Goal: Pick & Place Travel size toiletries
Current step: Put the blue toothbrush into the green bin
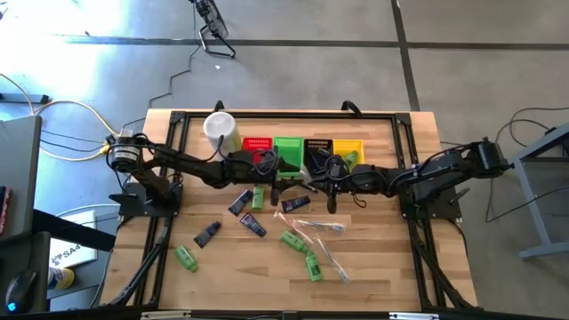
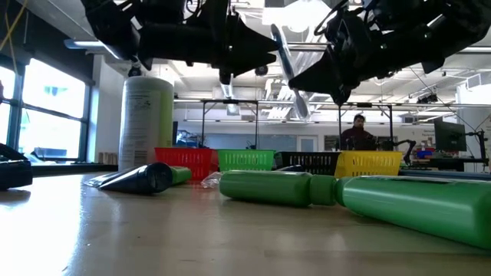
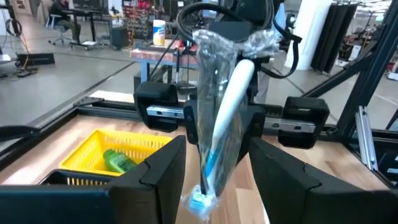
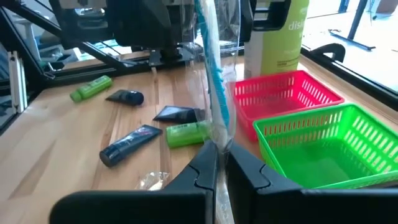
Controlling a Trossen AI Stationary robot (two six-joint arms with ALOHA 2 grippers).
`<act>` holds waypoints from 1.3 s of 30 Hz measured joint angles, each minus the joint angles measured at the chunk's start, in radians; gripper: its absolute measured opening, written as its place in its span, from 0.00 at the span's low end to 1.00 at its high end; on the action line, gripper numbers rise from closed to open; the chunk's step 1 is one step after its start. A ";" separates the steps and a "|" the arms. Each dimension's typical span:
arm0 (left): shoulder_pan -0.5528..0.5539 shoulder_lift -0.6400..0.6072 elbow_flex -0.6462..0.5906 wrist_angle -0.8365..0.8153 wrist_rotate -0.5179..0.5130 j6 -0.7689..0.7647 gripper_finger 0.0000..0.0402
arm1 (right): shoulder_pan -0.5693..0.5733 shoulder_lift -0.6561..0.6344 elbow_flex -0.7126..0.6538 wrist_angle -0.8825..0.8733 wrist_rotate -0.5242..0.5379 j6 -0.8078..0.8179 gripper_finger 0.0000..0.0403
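Wrapped toothbrush (image 4: 214, 93) pinched in right gripper (image 4: 217, 163) above table centre; left gripper (image 3: 214, 168) spread around it. Handover step; next, left closes, right releases.

Wooden surface (image 1: 382, 267): white canister (image 1: 220, 130) at back left; red basket (image 1: 257, 146), green basket (image 1: 288, 149), black basket (image 1: 317, 149), yellow basket (image 1: 348, 148) in a row. Green bottles (image 1: 186, 258) and dark tubes (image 1: 207, 234) scattered in front; wrapped sticks (image 1: 322, 228) among them.

Both arms raised mid-table: left hand (image 3: 214, 168) parted, right hand (image 4: 219, 163) pinched.
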 joint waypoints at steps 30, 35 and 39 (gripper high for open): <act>0.000 0.059 0.059 -0.013 0.017 -0.016 0.12 | 0.000 0.000 0.000 -0.013 0.004 0.000 0.02; 0.000 0.059 0.059 -0.014 0.016 -0.014 0.07 | 0.000 0.000 0.000 -0.013 0.002 0.003 0.02; 0.000 0.059 0.059 -0.022 0.016 -0.014 0.06 | 0.000 0.000 0.000 -0.015 -0.003 0.003 0.02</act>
